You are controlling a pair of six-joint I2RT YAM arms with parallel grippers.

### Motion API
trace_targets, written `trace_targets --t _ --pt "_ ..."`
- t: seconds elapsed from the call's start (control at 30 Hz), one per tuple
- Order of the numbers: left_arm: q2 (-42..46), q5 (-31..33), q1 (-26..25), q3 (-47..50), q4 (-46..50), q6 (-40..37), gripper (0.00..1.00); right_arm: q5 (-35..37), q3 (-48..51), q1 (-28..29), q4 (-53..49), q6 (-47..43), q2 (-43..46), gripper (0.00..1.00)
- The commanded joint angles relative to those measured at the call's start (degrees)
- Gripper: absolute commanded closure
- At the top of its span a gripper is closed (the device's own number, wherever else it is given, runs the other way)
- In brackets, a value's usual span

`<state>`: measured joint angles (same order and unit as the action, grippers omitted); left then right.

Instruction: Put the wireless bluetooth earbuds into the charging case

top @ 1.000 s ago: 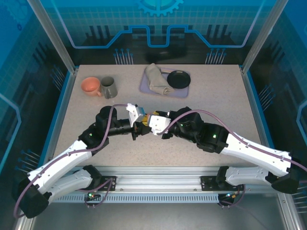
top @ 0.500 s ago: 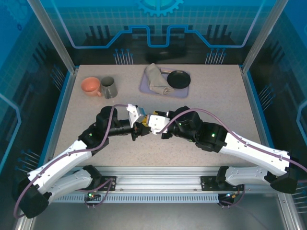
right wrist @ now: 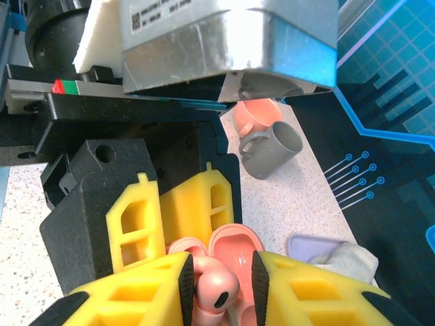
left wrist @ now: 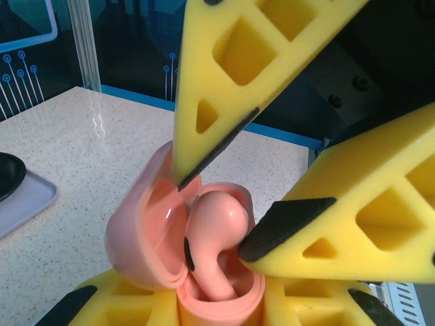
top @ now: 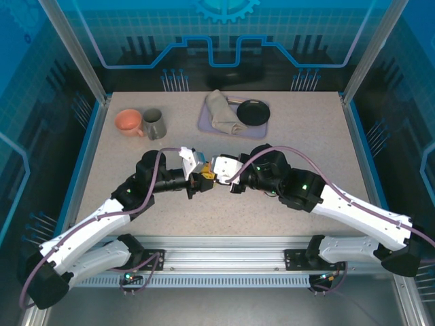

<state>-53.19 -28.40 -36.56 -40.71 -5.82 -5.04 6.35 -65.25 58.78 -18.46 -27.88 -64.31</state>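
Note:
A salmon-pink charging case (left wrist: 146,234) with its lid swung open is clamped between my left gripper's (left wrist: 224,316) yellow fingers (left wrist: 102,302), above the middle of the table. One pink earbud (left wrist: 217,231) stands stem-down in the case's base, its head sticking out. My right gripper (right wrist: 219,285) straddles that earbud: one pad (right wrist: 185,288) touches it, while the other pad (right wrist: 259,285) stands clear over the lid (right wrist: 234,248), so the jaws are slightly open. From above, the left gripper (top: 199,178) and right gripper (top: 216,175) meet tip to tip.
A salmon cup (top: 128,122) and a grey mug (top: 154,124) stand at the back left. A lavender tray (top: 262,130) at the back centre holds a crumpled cloth (top: 222,112) and a black dish (top: 253,112).
My right gripper's jaws have parted a little around the earbud, and its wrist has shifted slightly toward the back. The left arm and the case have stayed still.

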Motion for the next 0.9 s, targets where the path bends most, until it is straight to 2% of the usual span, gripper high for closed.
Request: trace_targets --t 0.0,0.43,0.63,0.87 --pt "-0.3 -0.7 -0.4 0.5 -4.2 -0.6 1.00 -6.1 -1.7 -0.3 -0.1 2.4 -0.5 0.67" --pt "-0.3 -0.4 -0.4 0.7 -4.7 -0.5 1.00 -10.9 -2.4 -2.6 0.6 5.2 0.4 0.56" --pt "-0.3 -0.2 -0.4 0.9 -4.7 -0.6 1.00 -11.4 -2.9 -3.3 0.2 5.9 1.1 0.54" --pt "-0.3 0.7 -0.4 1.2 -4.5 -1.1 1.00 -11.2 -2.5 -6.5 0.3 10.6 6.2 0.49"
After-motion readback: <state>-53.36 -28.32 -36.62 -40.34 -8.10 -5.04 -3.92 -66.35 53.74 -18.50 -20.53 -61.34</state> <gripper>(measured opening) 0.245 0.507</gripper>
